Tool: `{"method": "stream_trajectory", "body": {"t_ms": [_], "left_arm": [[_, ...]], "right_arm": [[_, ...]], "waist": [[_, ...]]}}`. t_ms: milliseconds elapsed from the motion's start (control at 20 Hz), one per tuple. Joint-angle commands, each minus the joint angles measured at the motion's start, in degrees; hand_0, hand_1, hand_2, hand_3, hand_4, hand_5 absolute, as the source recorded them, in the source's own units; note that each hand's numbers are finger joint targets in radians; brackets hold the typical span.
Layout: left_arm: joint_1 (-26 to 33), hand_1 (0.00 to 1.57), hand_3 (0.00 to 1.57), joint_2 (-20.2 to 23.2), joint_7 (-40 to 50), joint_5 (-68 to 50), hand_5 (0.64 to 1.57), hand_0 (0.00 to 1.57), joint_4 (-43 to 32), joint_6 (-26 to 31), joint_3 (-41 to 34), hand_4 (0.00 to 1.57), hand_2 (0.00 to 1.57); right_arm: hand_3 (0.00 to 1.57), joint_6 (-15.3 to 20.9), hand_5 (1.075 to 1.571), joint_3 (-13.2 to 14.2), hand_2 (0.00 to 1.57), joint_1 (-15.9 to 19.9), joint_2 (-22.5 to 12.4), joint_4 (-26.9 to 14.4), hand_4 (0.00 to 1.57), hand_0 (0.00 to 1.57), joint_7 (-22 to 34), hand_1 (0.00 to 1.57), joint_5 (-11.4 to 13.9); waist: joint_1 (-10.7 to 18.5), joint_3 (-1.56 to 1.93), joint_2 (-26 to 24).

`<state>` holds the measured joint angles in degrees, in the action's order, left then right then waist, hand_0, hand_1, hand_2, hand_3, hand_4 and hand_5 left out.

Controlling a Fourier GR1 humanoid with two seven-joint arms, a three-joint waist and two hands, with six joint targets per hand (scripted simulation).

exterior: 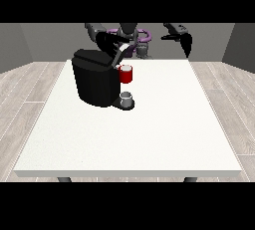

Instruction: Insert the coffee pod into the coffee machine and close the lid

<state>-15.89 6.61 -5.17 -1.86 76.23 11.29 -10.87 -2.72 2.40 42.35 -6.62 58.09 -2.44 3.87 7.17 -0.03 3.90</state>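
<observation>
The black coffee machine stands on the table's left half. A red pod holder with a pale top sticks out of its front, and I cannot tell whether a coffee pod is in it. Below the holder a small grey cup rests on the machine's base. A lid flap slants up over the holder. The hand at the view's left reaches in over the machine's top, close to that flap; black on black hides their contact. The hand at the view's right hangs above the table's far right corner, fingers straight and pointing down, holding nothing.
The white table stretches wide toward the camera and to the right of the machine. The robot's torso stands behind the far edge. Grey wood floor surrounds the table.
</observation>
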Motion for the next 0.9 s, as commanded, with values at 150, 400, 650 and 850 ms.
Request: {"method": "stream_trajectory", "body": {"t_ms": [150,400,650,850], "left_arm": [[-0.2,0.00,0.00,-1.0,-1.9,1.6,1.571,0.00,-1.0,-1.8,1.8,0.16,0.00],[-1.1,0.00,0.00,1.6,-1.9,-1.3,1.571,0.00,-1.4,0.1,-0.6,0.15,0.00],[1.3,0.00,0.00,2.0,-3.7,-0.1,1.571,0.00,-1.1,0.1,0.2,0.20,0.00],[2.8,0.00,0.00,-1.2,-2.7,0.4,1.571,0.00,0.4,-1.2,2.9,0.17,0.00]], "right_arm": [[0.00,2.4,1.571,-1.7,0.00,5.4,1.5,-1.1,0.12,0.00,0.9,0.00,3.7],[0.00,-0.9,1.571,-0.3,0.00,6.6,-0.4,-1.5,0.14,0.00,-0.5,0.00,3.1],[0.00,0.9,1.571,-3.7,0.00,0.9,5.1,0.6,0.03,0.00,-3.7,0.00,4.2],[0.00,-3.5,1.571,-2.8,0.00,2.1,4.2,1.7,0.26,0.00,-3.1,0.00,0.7]], "waist": [[1.1,0.02,1.5],[0.7,0.02,1.6],[-1.1,0.03,-2.1],[-0.9,0.03,-4.0]]}}
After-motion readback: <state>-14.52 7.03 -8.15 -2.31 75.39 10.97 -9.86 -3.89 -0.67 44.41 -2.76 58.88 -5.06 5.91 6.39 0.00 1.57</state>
